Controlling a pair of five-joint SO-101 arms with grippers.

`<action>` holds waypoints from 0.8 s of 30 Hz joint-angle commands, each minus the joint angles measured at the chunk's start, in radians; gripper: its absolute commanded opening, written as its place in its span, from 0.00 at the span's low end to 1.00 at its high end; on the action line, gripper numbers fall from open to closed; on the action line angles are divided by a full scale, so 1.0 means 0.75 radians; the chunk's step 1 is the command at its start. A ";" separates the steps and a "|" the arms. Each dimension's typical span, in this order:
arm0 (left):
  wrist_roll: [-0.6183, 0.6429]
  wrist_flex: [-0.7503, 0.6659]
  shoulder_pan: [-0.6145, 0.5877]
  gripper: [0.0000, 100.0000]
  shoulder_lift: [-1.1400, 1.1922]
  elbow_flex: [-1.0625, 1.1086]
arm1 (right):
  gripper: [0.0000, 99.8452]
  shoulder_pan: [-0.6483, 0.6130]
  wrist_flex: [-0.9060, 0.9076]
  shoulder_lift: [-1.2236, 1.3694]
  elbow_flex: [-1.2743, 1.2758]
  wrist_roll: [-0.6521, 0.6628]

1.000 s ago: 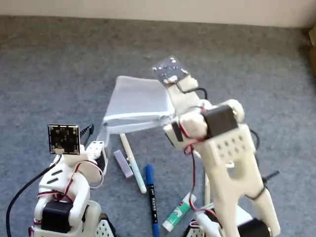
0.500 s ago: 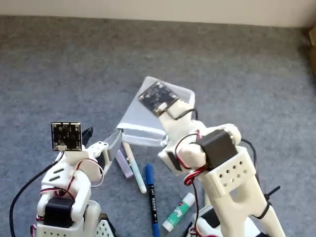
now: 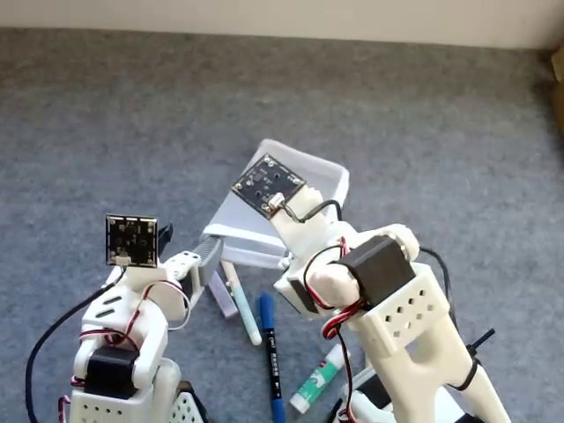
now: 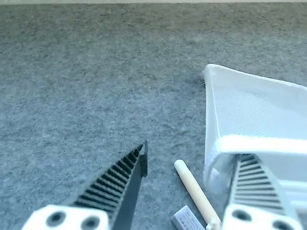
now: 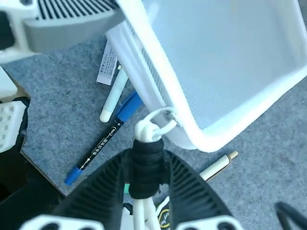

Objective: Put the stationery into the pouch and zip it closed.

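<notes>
Grey carpet, middle: pouch has swung back toward my arms, right gripper clamped on its zip pull. Left gripper, jaws apart, has closed in on the mouth. Blue pen and glue stick are outside it, so nothing's loaded yet.

High view steeply down over the carpet; wrist views close and low; pouch common to all three

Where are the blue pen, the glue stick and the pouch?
blue pen (image 3: 271,354), high view, its dark barrel.
glue stick (image 3: 315,381), high view, its green label.
pouch (image 4: 259,108), left wrist view, its mesh side.
</notes>
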 commanded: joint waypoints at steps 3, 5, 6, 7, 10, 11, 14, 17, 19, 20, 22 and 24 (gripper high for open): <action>-0.018 -0.029 0.017 0.21 0.009 -0.003 | 0.01 -0.019 0.026 -0.046 -0.120 0.008; -0.020 -0.031 0.017 0.15 0.009 -0.007 | 0.01 -0.019 0.026 -0.046 -0.120 0.008; -0.025 -0.031 0.021 0.12 0.009 -0.007 | 0.01 -0.017 0.026 -0.046 -0.120 0.008; -0.053 -0.031 0.036 0.10 0.007 -0.009 | 0.01 -0.017 0.026 -0.046 -0.120 0.008; -0.149 -0.023 0.101 0.04 0.007 -0.032 | 0.01 -0.019 0.026 -0.046 -0.128 0.008; -0.155 -0.020 0.116 0.03 0.007 -0.044 | 0.01 -0.017 0.026 -0.046 -0.128 0.006; -0.158 -0.002 0.124 0.01 0.007 -0.077 | 0.03 -0.013 0.026 -0.046 -0.128 -0.016; -0.160 0.090 0.124 0.01 0.007 -0.169 | 0.13 0.052 0.026 -0.046 -0.130 -0.149; -0.155 0.166 0.124 0.01 0.009 -0.257 | 0.19 0.114 0.026 -0.046 -0.130 -0.155; -0.155 0.196 0.124 0.01 0.017 -0.298 | 0.19 0.144 0.026 -0.046 -0.130 -0.155; -0.160 0.239 0.124 0.01 0.019 -0.357 | 0.19 0.189 0.026 -0.046 -0.130 -0.158; -0.162 0.262 0.124 0.01 0.021 -0.400 | 0.19 0.220 0.026 -0.046 -0.130 -0.162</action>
